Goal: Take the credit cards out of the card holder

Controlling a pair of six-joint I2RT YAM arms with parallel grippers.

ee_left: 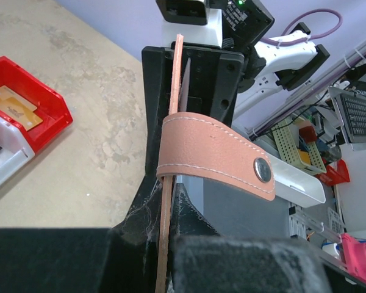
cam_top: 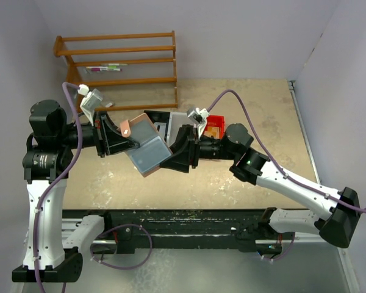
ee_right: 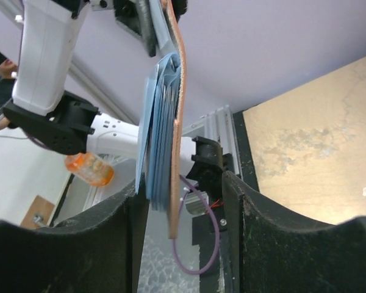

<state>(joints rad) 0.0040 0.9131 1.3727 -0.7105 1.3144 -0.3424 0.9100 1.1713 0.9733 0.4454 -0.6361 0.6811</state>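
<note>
Finding the card holder (cam_top: 145, 148) held in the air, beside the red bin (cam_top: 215, 126) on the side toward the left arm. Recorded left gripper (cam_top: 128, 143) clamped tight on the leather edge, strap tab (ee_left: 216, 155) draped across. Recorded right gripper (ee_right: 184, 183) straddling the blue pocket side, fingers partly apart, gripping nothing, with a clear gap on the leather side.

Judged as step in hand: picking a card out of the blue pockets. Recommend pinching one card's edge only, not lining or cover, then drawing straight along the pocket with the other clamp held firm. Unable to tell cards from lining in the layered stack.

Noted golden-yellow cards (ee_left: 12, 102) lying inside the red bin; white bin (ee_left: 3, 155) touching that bin; wooden rack (cam_top: 119, 61) well beyond it, no obstruction. Flagged as hindrances: strap tab, floppy cover, crowded fingers.
</note>
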